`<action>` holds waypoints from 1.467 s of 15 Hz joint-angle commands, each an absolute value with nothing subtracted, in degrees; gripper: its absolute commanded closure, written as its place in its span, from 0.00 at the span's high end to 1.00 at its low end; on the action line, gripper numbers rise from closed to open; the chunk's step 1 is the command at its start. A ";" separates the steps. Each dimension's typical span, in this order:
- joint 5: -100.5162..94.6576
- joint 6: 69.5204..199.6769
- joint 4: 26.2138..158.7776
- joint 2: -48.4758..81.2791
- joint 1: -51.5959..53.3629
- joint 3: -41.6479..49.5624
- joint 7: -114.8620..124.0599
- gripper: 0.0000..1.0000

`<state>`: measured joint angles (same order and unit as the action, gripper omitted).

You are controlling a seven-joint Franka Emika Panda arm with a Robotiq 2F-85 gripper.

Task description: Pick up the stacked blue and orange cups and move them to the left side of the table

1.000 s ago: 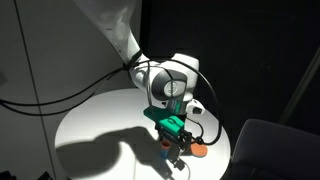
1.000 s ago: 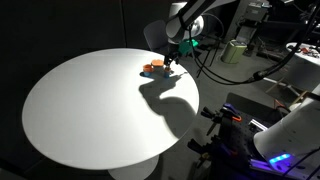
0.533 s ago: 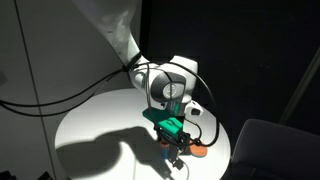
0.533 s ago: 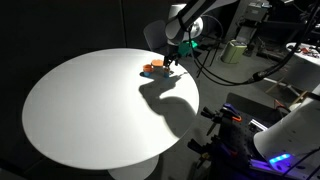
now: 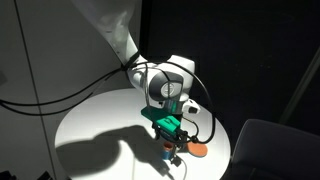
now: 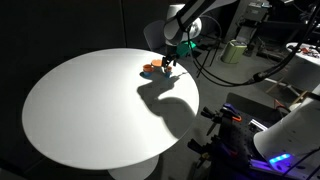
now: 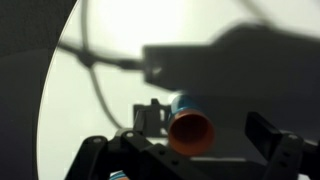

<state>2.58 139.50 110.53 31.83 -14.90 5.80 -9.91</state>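
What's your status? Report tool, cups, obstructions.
Tool open, low over table. Cups between its jaws, not gripped. Orange disc close by, not blocking.

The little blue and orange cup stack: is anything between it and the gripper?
Nothing visible does. In the wrist view the stacked blue and orange cups sit directly between the fingers of the open gripper, with no other object in the gap.
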 commanded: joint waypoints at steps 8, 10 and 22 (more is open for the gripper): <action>2.23 142.09 108.49 34.36 -15.22 5.62 -11.21 1.00; 1.87 143.51 108.48 34.94 -15.11 5.73 -11.11 1.00; 1.38 144.55 111.24 32.24 -14.52 6.11 -10.22 0.19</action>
